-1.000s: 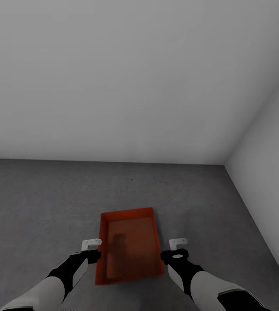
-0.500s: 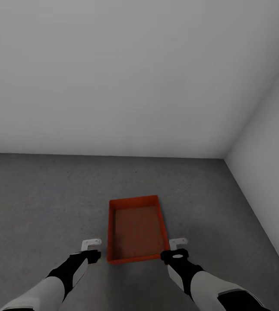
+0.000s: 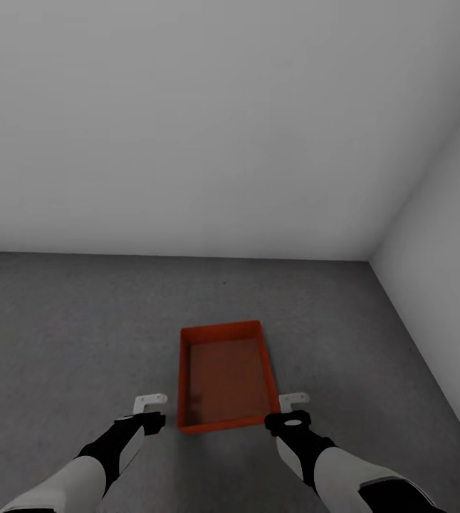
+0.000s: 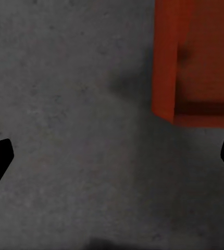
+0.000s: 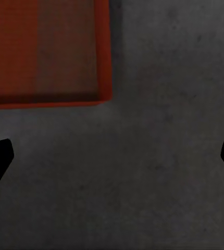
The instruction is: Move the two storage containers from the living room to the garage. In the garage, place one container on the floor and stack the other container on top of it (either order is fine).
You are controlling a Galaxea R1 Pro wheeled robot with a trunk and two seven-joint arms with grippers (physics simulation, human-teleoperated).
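Note:
One red-orange storage container (image 3: pixel 223 377) lies flat and empty on the garage's dark grey concrete floor (image 3: pixel 73 320), its long side running away from me. My left gripper (image 3: pixel 150 402) hovers open just left of the container's near end, apart from it. My right gripper (image 3: pixel 294 399) hovers open just right of that end. In the left wrist view the container (image 4: pixel 195 62) sits off to one side of the open left gripper (image 4: pixel 112 156). In the right wrist view a corner of the container (image 5: pixel 44 52) lies beyond the open right gripper (image 5: pixel 112 156). Nothing is between either pair of fingers.
A plain pale grey wall (image 3: pixel 187 128) closes the room ahead, and a second wall (image 3: pixel 443 235) meets it in a corner at the right. Bare concrete stretches to the left of the container and between it and the far wall.
A second ago the container sat closer and larger between my two grippers; it now rests farther ahead on the floor. The view shifted slightly. Both arms hold the same pose.

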